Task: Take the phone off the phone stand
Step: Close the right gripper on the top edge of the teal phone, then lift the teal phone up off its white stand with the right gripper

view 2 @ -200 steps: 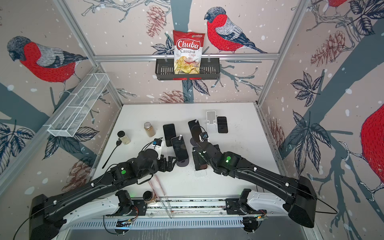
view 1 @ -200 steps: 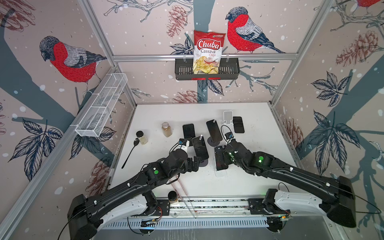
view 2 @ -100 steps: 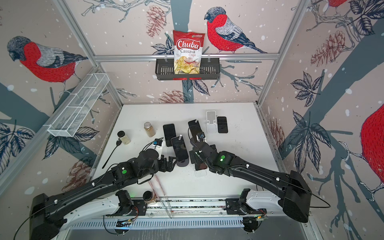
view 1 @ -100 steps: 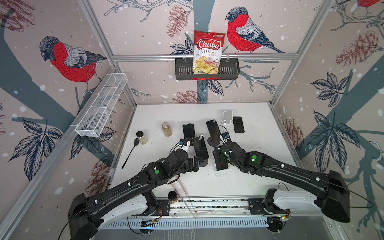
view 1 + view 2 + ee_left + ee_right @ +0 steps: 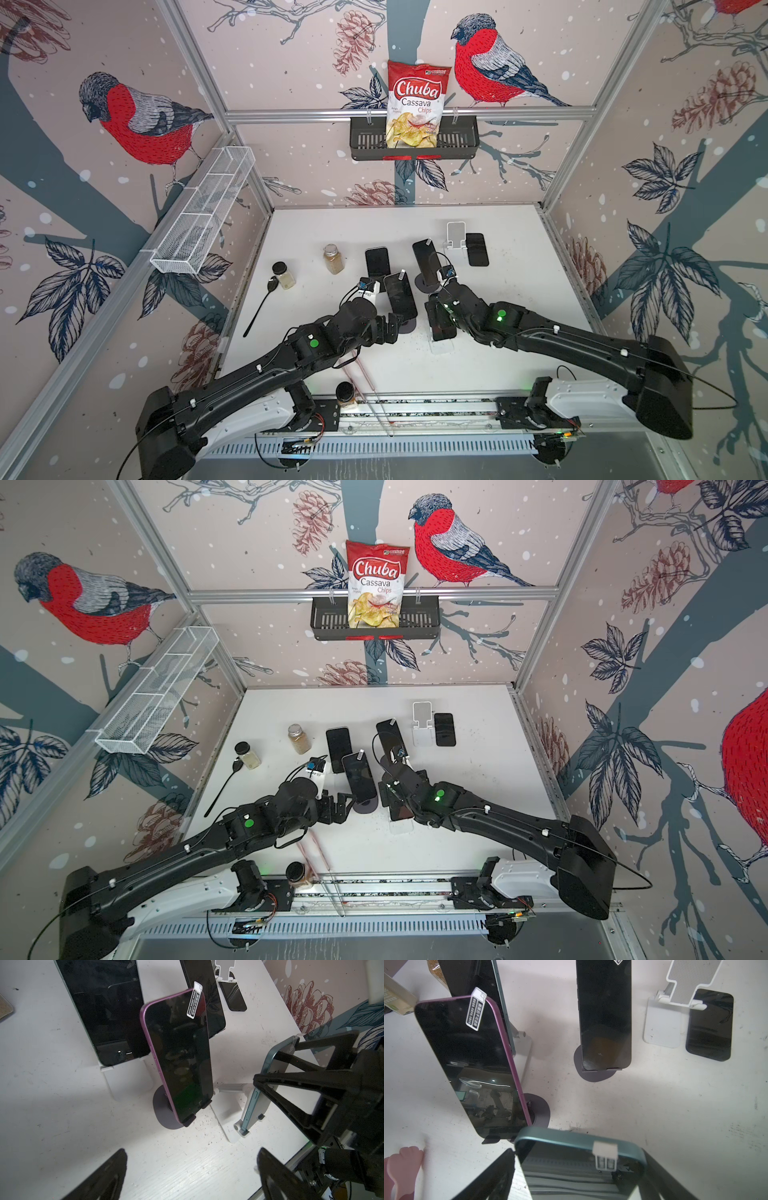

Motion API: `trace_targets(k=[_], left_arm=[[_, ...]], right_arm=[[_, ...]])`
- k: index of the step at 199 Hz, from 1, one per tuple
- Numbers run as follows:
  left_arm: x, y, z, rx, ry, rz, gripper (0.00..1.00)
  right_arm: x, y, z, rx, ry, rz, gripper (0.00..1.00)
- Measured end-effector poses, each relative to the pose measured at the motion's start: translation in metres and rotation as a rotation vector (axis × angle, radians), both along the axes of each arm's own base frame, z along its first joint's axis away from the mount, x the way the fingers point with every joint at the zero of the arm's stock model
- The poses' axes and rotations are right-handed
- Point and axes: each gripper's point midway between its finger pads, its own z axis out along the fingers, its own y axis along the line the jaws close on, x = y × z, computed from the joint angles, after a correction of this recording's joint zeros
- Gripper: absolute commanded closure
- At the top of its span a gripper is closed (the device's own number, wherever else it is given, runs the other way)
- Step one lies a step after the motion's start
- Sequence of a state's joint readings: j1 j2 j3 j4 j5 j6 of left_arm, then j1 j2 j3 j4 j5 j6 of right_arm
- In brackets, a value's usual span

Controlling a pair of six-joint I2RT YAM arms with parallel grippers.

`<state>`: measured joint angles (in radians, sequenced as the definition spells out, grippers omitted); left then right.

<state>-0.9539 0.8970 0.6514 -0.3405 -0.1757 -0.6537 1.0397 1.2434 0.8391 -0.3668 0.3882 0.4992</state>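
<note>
Plainly, the right pincer [image 5: 577,1153] straddles the teal phone [image 5: 571,1180], one finger at each long edge near the phone's upper end. Its fingertips [image 5: 500,1165] lie against those edges or a hair off them; I cannot tell from the wrist views whether they press, so I cannot tell if the phone is gripped. The gap between the fingers is about the width of the phone. The phone leans back between them, tilted, with its lower edge seated in the lip of the white phone stand [image 5: 226,1118], which rests on the bench [image 5: 62,1105] below the pincer.

The left pincer [image 5: 192,1153] stands wide open and holds nothing, with only bare bench between its fingers. Just ahead of it a purple phone [image 5: 178,1059] leans on a dark round-based stand [image 5: 162,1109], apart from both fingers. The right pincer and the teal phone are close beside the left pincer, on its right.

Beyond the right pincer, well apart from it, another black phone [image 5: 605,1012] leans on a second dark stand, and past that an empty white stand [image 5: 662,1022] sits with a phone [image 5: 709,1026] lying flat just beside it.
</note>
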Motion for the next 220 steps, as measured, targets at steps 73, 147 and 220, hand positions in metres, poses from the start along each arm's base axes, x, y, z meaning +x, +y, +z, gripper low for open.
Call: trace_targets(k=[73, 147, 220], left_arm=[[0.0, 0.0, 0.001, -0.002, -0.001, 0.0, 0.03], [0.0, 0.0, 0.002, -0.005, -0.003, 0.0, 0.03], [0.0, 0.0, 0.001, -0.004, -0.003, 0.0, 0.03]], right_arm=[[0.004, 0.003, -0.012, -0.036, 0.009, -0.004, 0.24], [0.003, 0.005, -0.011, -0.042, -0.003, -0.003, 0.35], [0.001, 0.001, 0.012, 0.006, -0.033, -0.002, 0.35]])
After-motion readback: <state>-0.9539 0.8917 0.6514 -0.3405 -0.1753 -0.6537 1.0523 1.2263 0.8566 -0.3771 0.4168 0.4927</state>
